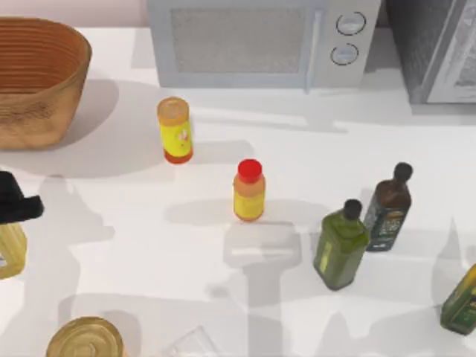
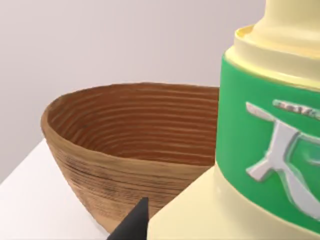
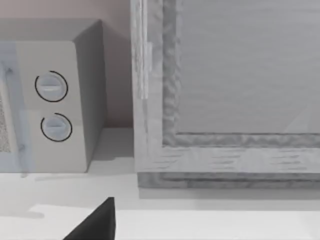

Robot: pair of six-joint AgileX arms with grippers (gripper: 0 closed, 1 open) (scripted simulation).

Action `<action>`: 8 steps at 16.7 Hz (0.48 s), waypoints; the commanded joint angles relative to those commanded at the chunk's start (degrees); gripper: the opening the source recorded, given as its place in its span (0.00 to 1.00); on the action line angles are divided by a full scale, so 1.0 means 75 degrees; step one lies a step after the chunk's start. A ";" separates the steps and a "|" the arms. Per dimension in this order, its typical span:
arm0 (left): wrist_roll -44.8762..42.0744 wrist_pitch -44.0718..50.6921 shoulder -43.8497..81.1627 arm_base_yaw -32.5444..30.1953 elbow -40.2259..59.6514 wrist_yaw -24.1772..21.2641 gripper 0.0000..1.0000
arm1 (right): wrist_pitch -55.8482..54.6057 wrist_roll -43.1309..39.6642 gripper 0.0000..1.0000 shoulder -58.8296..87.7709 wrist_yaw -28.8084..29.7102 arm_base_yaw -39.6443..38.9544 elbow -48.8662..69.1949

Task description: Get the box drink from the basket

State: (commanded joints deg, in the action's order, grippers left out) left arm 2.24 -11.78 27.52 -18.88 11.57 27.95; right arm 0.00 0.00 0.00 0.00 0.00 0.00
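With the left gripper [image 1: 13, 207] clenched on the box drink [image 1: 10, 251] at the table's nine o'clock edge, outside the basket [image 1: 37, 78], a weak pinch could drop it.

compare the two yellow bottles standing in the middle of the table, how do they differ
The bottle with the tan cap stands nearer the microwave and the basket; the bottle with the red cap stands nearer the front, closer to the green oil bottle. The first has a wide, flat tan lid; the second has a narrower, bright red one. The first shows a red band at its base; the second an orange one. Both stand upright with yellow labels.
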 joint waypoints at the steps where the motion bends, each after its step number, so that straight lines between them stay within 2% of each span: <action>1: 0.0031 -0.0308 0.0602 -0.0434 0.0304 0.0632 0.00 | 0.0000 0.0000 1.00 0.0000 0.0000 0.0000 0.0000; 8: 0.0228 -0.2650 0.5170 -0.3670 0.2618 0.5382 0.00 | 0.0000 0.0000 1.00 0.0000 0.0000 0.0000 0.0000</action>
State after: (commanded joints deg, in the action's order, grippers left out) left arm 3.95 -31.65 66.30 -46.41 31.20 68.32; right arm 0.00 0.00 0.00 0.00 0.00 0.00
